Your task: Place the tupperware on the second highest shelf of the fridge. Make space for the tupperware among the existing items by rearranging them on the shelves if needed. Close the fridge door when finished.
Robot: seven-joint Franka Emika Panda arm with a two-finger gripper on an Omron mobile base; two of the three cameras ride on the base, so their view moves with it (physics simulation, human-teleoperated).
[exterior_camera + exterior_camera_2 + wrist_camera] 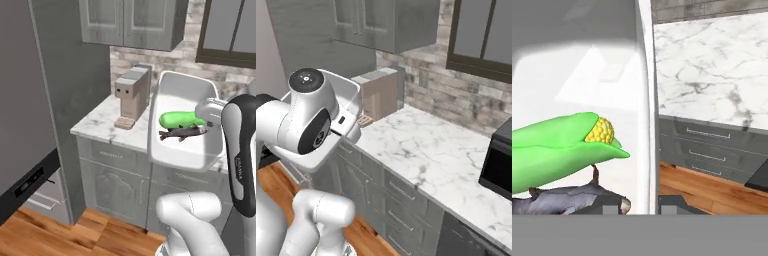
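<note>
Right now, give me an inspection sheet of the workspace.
Surface: marble counter, mostly bare.
Job's things: white tupperware held off the counter, carrying a corn cob and a fish; fridge door at far left, apparently swung open.
Clutter: coffee machine on the counter; microwave at the right end.
Grippers: jaws shut on the tupperware's wall.
Cables: nothing seen.
Surroundings: grey wall cabinets, brick backsplash, wood floor.
</note>
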